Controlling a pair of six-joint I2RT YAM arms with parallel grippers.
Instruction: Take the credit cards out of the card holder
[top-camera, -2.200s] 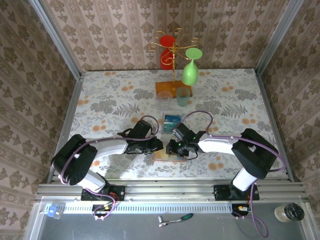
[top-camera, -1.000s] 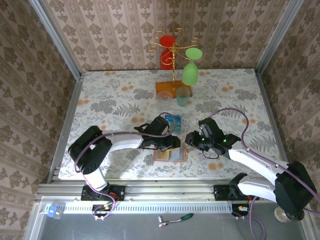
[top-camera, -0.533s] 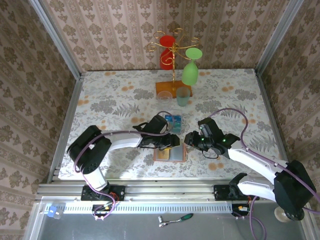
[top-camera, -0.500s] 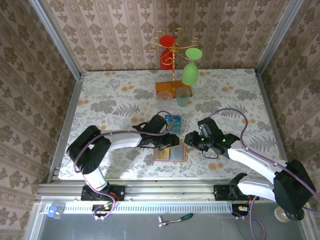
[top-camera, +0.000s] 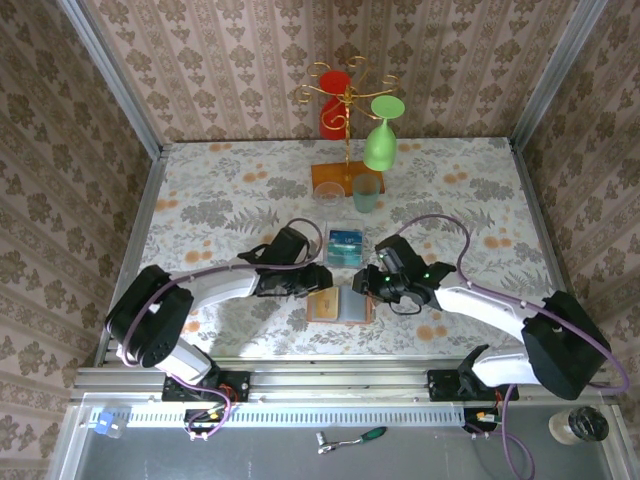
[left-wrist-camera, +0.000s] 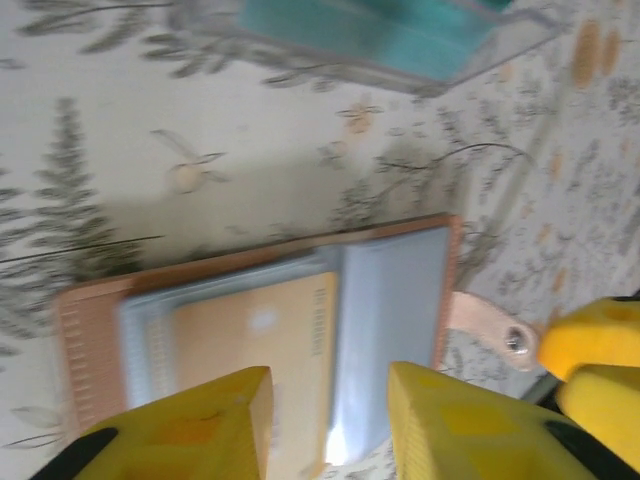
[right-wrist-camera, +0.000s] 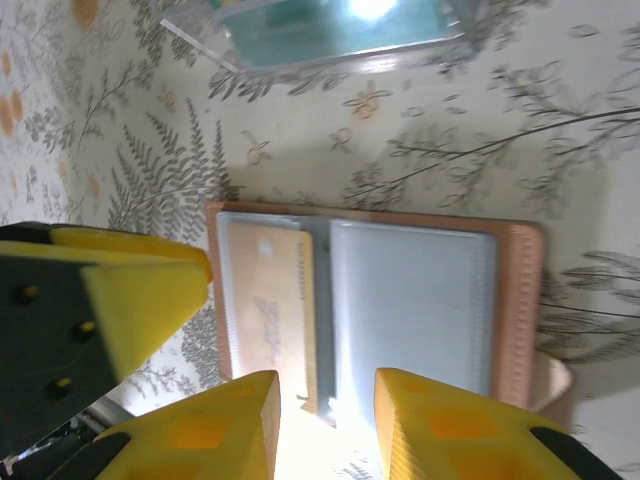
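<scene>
The card holder (top-camera: 341, 306) lies open on the table near the front edge, brown rim up and grey-blue pockets showing (left-wrist-camera: 392, 300) (right-wrist-camera: 412, 300). A tan card (left-wrist-camera: 250, 335) (right-wrist-camera: 268, 290) sits in its left pocket. Teal credit cards (top-camera: 346, 240) (left-wrist-camera: 370, 30) (right-wrist-camera: 330, 35) lie in a clear tray just behind it. My left gripper (top-camera: 318, 281) (left-wrist-camera: 330, 420) hovers at the holder's left edge, open, nothing between its fingers. At the holder's right side my right gripper (top-camera: 364, 284) (right-wrist-camera: 325, 430) is also open and holds nothing.
The clear tray's rim (top-camera: 330, 256) stands just behind the card holder. Farther back is a gold rack (top-camera: 347, 110) on an orange-brown base (top-camera: 330, 178) with a red and a green glass. A teal tumbler (top-camera: 366, 195) and a clear glass (top-camera: 327, 192) stand beside it.
My left gripper has drawn back to the left from over the holder and its jaws have narrowed. My right gripper has shifted left, closer to the holder.
</scene>
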